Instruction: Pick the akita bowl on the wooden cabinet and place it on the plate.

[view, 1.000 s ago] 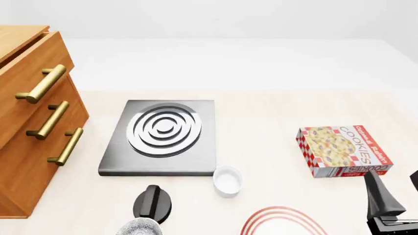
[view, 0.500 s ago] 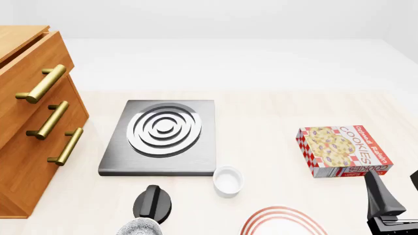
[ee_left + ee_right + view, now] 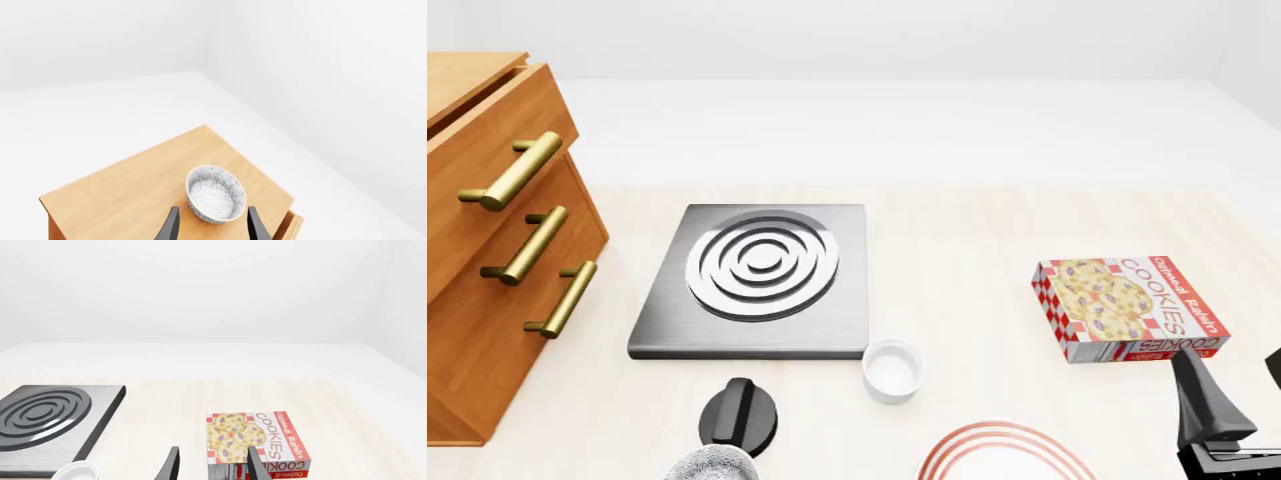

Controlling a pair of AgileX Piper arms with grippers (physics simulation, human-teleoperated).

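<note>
Left jaws lined up over the akita bowl on the cabinet top; nothing gripped yet.

The left gripper [image 3: 211,227] has its jaws spread, 1 finger on each side of the akita bowl [image 3: 215,194], which sits upright on the flat top of the wooden cabinet [image 3: 127,192] near its front edge; whether the fingers touch the rim I cannot tell, and the spread looks chosen to straddle the bowl before closing. The right gripper [image 3: 211,465] hangs idle with its jaws apart, pointing toward the cookie box [image 3: 260,442] and holding nothing, likely parked clear of the work. On the bench [image 3: 961,240], the plate [image 3: 1004,452] lies at the near edge, partly cut off, beside a small white cup [image 3: 892,368] and the stove slab [image 3: 758,280]. A 2nd speckled bowl [image 3: 710,464] shows at the bottom edge of the front view.
</note>
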